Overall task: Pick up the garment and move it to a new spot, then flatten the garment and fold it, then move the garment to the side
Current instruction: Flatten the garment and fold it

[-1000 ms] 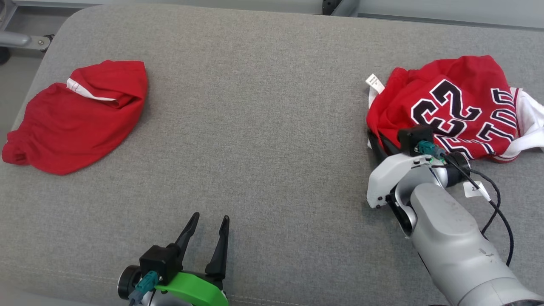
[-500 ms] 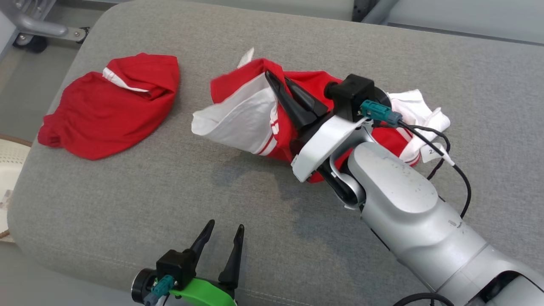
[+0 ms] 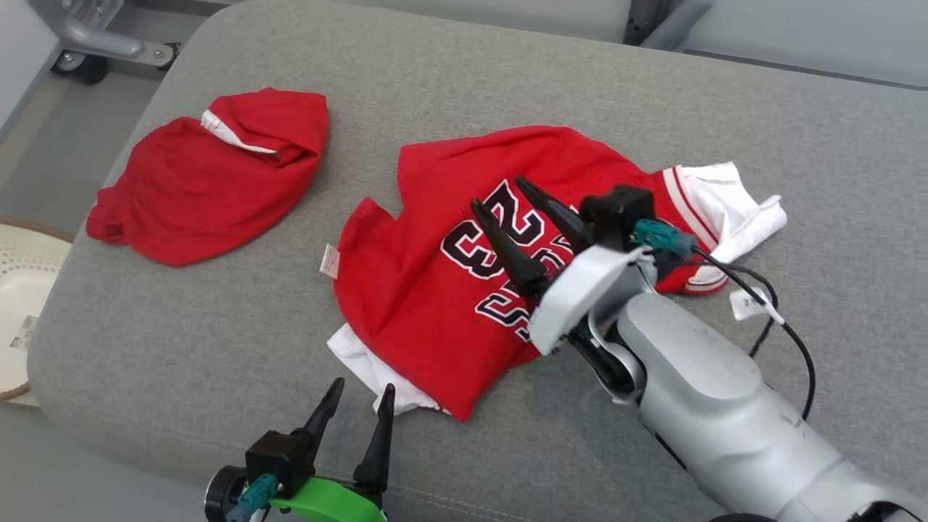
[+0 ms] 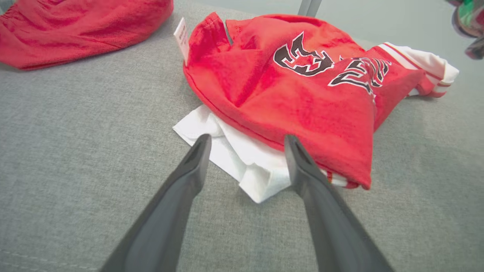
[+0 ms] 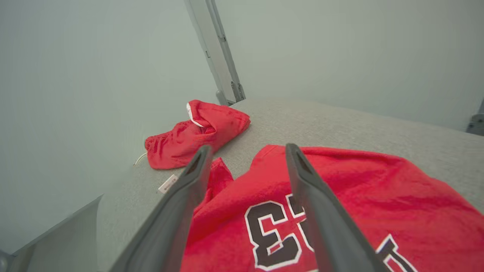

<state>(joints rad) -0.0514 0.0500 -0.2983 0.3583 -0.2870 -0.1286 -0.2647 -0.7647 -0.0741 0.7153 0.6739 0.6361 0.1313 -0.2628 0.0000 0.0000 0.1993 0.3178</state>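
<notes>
Garment: the red jersey (image 3: pixel 449 290) lies spread but wrinkled in the middle of the grey cushion (image 3: pixel 507 72), with the black and white number 23 facing up.
White parts: one white sleeve (image 3: pixel 732 203) sticks out at the far right end of the jersey. A white layer (image 4: pixel 242 155) shows from under its near edge.
Tag: a small white tag (image 3: pixel 330 261) hangs at the left edge of the jersey.
Right gripper: the right gripper (image 3: pixel 496 191) is over the printed number, fingers pointing away from the robot. The jaws are spread apart and nothing is between them.
Left gripper: the left gripper (image 3: pixel 364 384) is at the near edge of the cushion, just beside the white layer. The jaws are released and empty. From the left wrist view I cannot tell if one fingertip touches the cloth.
Other red garment: the other red garment (image 3: pixel 210 181) lies bunched at the far left of the cushion, apart from the jersey.
Cable: a black cable (image 3: pixel 794 341) runs along the right arm.
Basket: a pale woven basket (image 3: pixel 22 304) is on the floor, left of the cushion.
</notes>
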